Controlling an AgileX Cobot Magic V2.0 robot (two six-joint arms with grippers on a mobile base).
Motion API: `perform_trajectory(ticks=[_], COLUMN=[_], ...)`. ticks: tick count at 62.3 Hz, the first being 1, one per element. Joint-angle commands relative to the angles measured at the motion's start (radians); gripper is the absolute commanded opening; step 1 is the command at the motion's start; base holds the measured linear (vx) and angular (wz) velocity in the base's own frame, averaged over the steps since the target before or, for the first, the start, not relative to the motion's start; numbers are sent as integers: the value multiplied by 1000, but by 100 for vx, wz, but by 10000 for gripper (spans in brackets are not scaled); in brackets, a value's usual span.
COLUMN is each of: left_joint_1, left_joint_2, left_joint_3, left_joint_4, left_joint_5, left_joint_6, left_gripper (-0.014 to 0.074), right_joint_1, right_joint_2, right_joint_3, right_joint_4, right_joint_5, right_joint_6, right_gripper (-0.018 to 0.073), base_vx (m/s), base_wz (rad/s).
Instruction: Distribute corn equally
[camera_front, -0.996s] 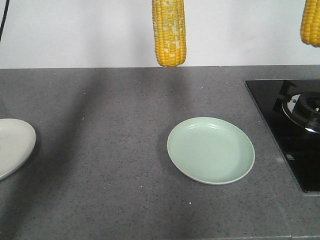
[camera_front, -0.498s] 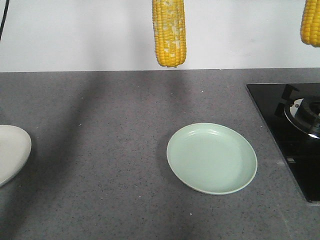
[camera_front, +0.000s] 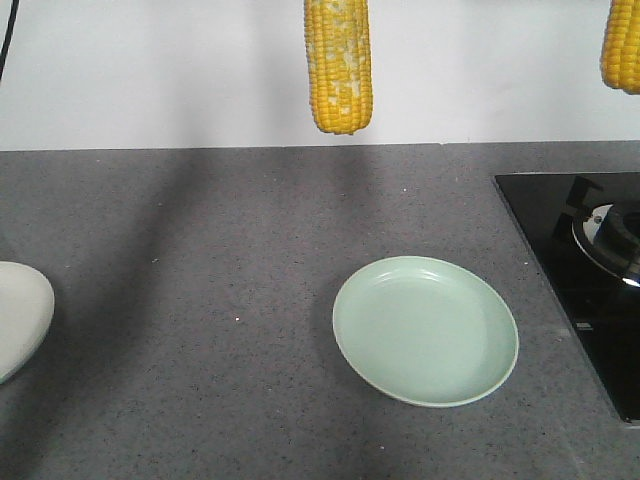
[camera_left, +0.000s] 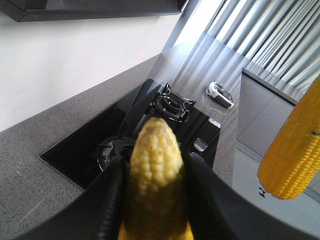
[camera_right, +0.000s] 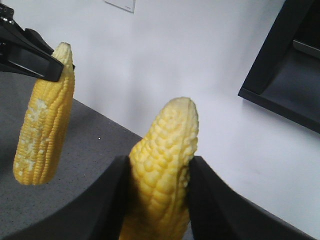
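Note:
Two corn cobs hang upright above the grey counter (camera_front: 200, 300). The cob with whitish patches (camera_front: 338, 65) is at top centre, above and behind the empty green plate (camera_front: 425, 330). My left gripper (camera_left: 156, 160) is shut on the tapered end of this cob (camera_left: 154, 150). The plain yellow cob (camera_front: 622, 45) hangs at the top right, over the stove side. My right gripper (camera_right: 160, 162) is shut on its tip (camera_right: 167, 145). Each wrist view also shows the other arm's cob (camera_left: 295, 150) (camera_right: 45, 130). Neither gripper shows in the front view.
A white plate (camera_front: 18, 315) is cut off by the left edge. A black glass stove (camera_front: 590, 260) with burners fills the counter's right side. A white wall runs behind the counter. A small remote-like object (camera_left: 220, 94) lies beyond the stove.
The counter, green plate and stove have slid lower in the front view, and the white plate has slipped further off the left. Both cobs keep their place in the frame.

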Motion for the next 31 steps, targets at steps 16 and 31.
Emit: perform_trajectory(ticks=[16, 31], left_joint_1=[0, 0], left_joint_2=[-69, -69], left_joint_3=[-67, -67], left_joint_4=[-57, -57], left_joint_5=[-28, -28], left_joint_6=[-11, -11], left_gripper=[-7, -7], right_joint_1=[-6, -6], right_joint_2=[-15, -15], right_joint_3=[-21, -21], right_joint_4=[23, 23], right_joint_5=[-15, -15], right_joint_6=[-3, -3], right_gripper=[-4, -4], base_vx=[2, 0], base_wz=[-1, 0])
